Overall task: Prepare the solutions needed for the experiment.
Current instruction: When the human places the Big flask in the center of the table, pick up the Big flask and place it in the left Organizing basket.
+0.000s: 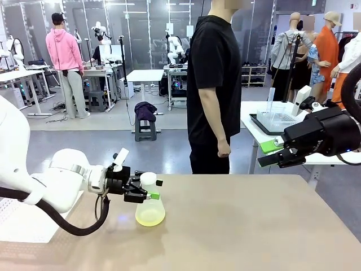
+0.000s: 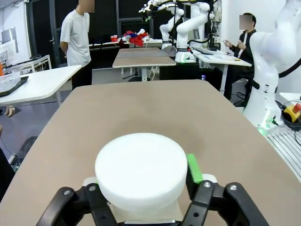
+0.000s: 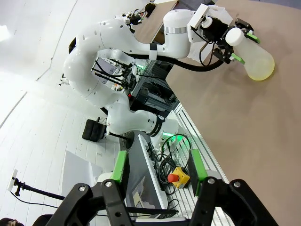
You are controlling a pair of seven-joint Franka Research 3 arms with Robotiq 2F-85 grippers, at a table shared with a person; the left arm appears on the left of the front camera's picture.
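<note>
Now your left gripper (image 1: pixel 148 189) clamps the white-capped translucent plastic flask (image 1: pixel 150 210) – pale yellow-green solution (image 1: pixel 150 220) pooled inside – while your right gripper (image 1: pixel 271 153) hangs apart, far right.

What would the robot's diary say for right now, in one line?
left gripper: around flask neck | flask: upright on table, yellowish liquid at bottom | right gripper: open, raised, empty

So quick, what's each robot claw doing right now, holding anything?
Left gripper: closed around the neck of the flask with the yellowish solution.
Right gripper: open, holding nothing, raised above the table.
</note>
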